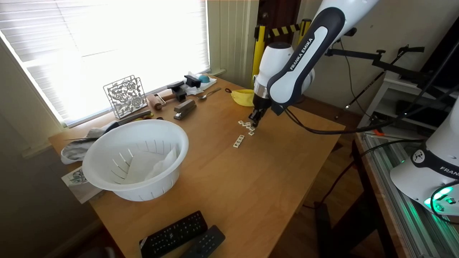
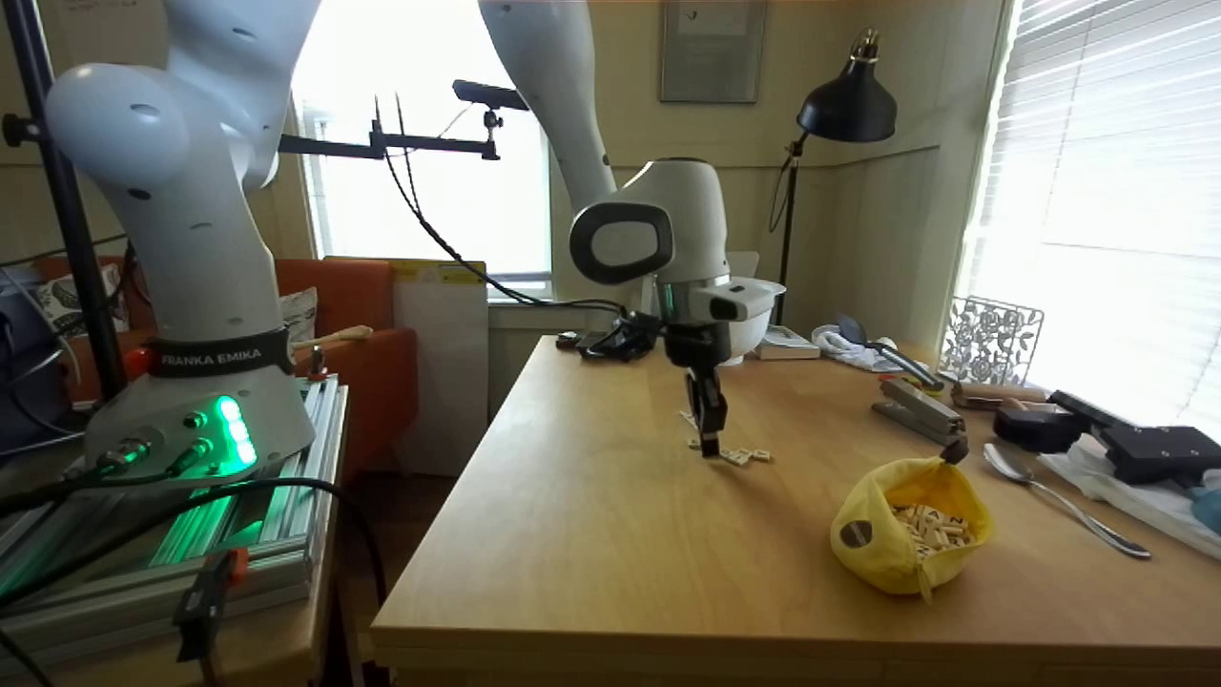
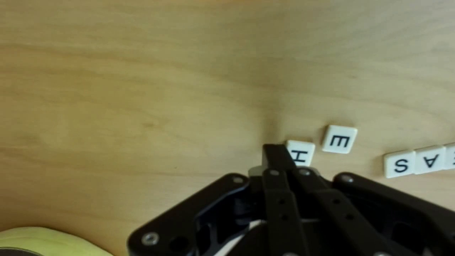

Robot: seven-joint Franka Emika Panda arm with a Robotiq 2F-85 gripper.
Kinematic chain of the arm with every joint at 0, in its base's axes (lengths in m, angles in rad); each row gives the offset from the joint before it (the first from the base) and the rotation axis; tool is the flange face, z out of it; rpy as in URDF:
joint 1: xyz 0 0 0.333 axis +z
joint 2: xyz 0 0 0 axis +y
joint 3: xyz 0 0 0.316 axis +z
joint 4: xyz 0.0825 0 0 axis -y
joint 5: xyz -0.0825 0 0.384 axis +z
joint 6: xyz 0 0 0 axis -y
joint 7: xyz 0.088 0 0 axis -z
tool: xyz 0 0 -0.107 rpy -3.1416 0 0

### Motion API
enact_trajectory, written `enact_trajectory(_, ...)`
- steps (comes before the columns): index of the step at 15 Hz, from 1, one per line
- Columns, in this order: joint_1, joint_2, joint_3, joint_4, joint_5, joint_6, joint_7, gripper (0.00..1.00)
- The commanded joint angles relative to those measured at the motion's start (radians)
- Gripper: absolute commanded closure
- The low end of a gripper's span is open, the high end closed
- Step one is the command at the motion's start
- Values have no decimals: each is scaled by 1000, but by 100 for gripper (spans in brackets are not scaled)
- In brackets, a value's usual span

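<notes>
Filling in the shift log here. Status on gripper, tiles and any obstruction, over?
Gripper shut, contact unclear. H tile face up, partly hidden by it in the wrist view. Possible obstruction: E tile, beside H tile with a gap.

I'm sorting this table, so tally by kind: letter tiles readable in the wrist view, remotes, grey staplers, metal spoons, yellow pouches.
Letter tiles: 4 (H, E, S, A readable)
Remotes: 2
Grey stapler: 1
Metal spoon: 1
Yellow pouch: 1
Total: 9

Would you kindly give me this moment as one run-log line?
Gripper: shut, close to H tile | E tile: beside H tile, gap between | yellow pouch: open, tiles inside
</notes>
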Motion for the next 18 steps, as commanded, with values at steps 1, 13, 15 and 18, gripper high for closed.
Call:
enact_trajectory(1, 13, -8, -12, 11, -22, 4, 18, 100)
enact_trajectory(13, -23, -58, 168, 3, 39, -15, -17, 100)
enact_trajectory(15, -28, -58, 184, 4, 43, -16, -20, 100)
enact_trajectory(18, -29, -63, 195, 3, 49, -20, -17, 67)
